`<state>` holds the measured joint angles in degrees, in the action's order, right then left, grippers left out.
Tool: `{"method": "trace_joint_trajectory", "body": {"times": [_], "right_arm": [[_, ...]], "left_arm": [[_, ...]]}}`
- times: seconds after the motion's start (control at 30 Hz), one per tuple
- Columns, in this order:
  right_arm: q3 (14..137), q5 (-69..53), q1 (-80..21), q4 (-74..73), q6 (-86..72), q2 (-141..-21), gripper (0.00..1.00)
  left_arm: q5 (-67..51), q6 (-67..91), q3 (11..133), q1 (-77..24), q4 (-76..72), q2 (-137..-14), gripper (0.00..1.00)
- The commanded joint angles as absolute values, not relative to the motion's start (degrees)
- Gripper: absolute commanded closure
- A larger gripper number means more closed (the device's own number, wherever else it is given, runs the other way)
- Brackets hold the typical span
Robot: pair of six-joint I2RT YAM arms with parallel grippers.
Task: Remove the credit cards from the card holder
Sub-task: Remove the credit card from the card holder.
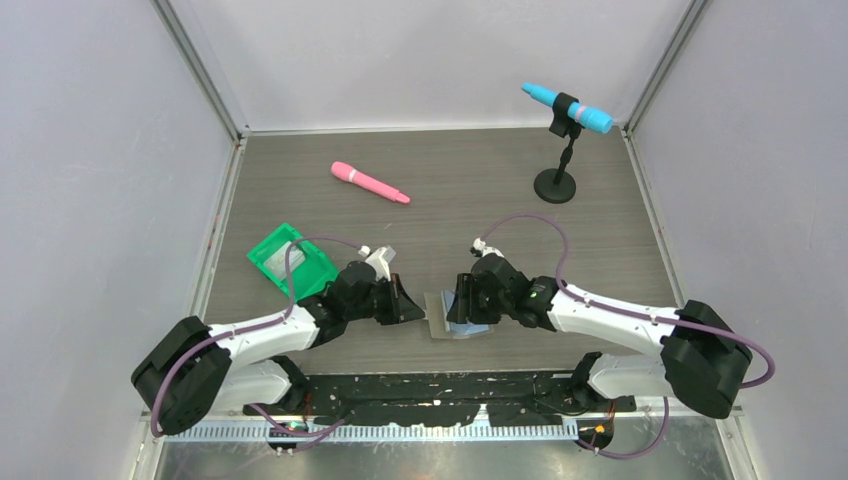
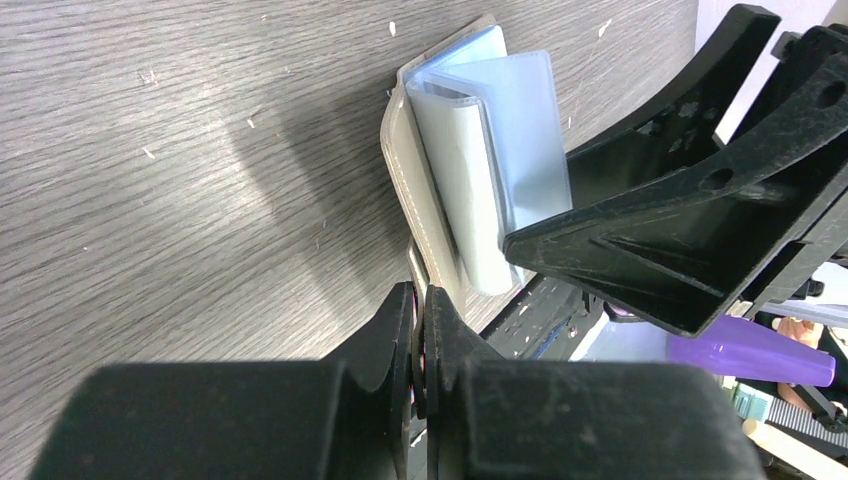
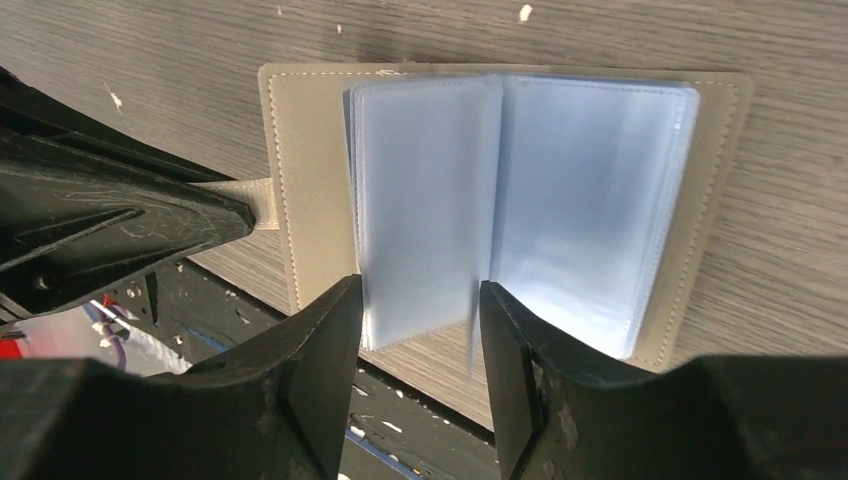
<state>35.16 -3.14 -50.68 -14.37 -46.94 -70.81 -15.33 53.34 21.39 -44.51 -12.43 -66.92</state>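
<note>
The card holder (image 1: pixel 455 320) is held open above the table near the front edge, its grey cover (image 3: pixel 305 150) down and its pale blue pockets (image 3: pixel 520 190) fanned up. My left gripper (image 2: pixel 420 300) is shut on the small grey tab (image 3: pixel 262 205) at the holder's left edge. My right gripper (image 3: pixel 418 292) is open, with its fingers on either side of the near edge of a standing blue pocket. A pale whitish-grey sheet (image 2: pixel 460 190) shows inside one pocket. Pale cards (image 1: pixel 277 256) lie in the green tray.
The green tray (image 1: pixel 300 275) sits behind my left arm. A pink pen-like object (image 1: pixel 370 183) lies at the back middle. A blue microphone (image 1: pixel 567 108) stands on a black stand (image 1: pixel 555 185) at the back right. Grey walls enclose the table.
</note>
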Motion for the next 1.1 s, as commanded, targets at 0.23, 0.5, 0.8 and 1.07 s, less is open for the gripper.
{"method": "trace_joint_trajectory", "body": {"times": [0.23,0.5,0.8,1.07], "right_arm": [[38.19,4.25,-50.89,-20.98,-44.24,-68.66,0.4],[39.69,6.7,-50.93,-23.87,-42.88,-68.64,0.36],[43.89,8.71,-50.89,-28.6,-40.7,-67.81,0.32],[44.43,5.83,-50.88,-26.13,-38.65,-67.94,0.34]], "left_arm": [[-14.26,51.86,21.54,-44.65,-13.01,-65.36,1.0],[-14.06,51.64,21.45,-44.65,-13.0,-65.14,1.0],[-13.82,50.45,22.0,-44.65,-12.17,-66.15,1.0],[-13.08,49.27,22.63,-44.65,-11.22,-67.42,1.0]]}}
